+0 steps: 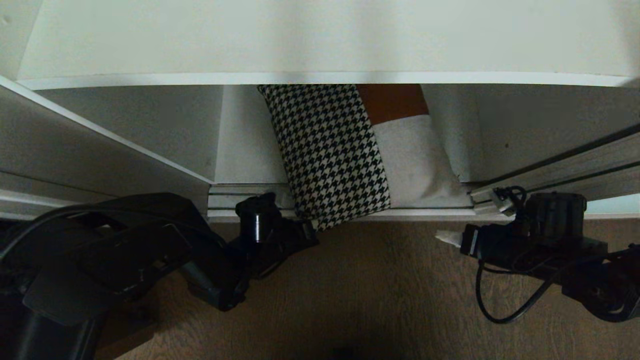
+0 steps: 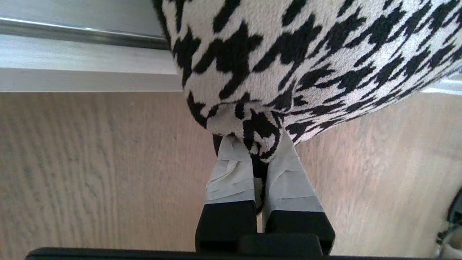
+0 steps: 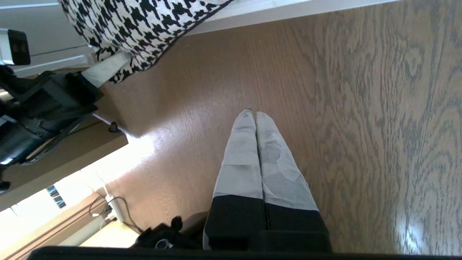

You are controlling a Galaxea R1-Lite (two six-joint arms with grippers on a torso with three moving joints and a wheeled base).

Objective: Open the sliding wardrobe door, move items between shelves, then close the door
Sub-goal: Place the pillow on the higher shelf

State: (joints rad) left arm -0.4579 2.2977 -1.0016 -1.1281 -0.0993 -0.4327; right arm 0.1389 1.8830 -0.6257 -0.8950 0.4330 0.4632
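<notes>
The cushion, houndstooth with rust-brown and light-grey patches, leans under a white shelf inside the wardrobe. Its lower corner hangs out over the floor track. My left gripper is shut on that corner. In the left wrist view its taped fingers pinch the houndstooth cushion between them. My right gripper hovers over the wooden floor to the right of the cushion, shut and empty. The right wrist view shows my right gripper with its tips pressed together, and the cushion beyond. A pale aqua strip of the sliding wardrobe door shows at far right.
The ridged silver-white track runs along the wardrobe's front edge. A white-grey side panel slants in at the left. Brown wood floor lies in front. Cables and a power strip lie on the floor behind my right arm.
</notes>
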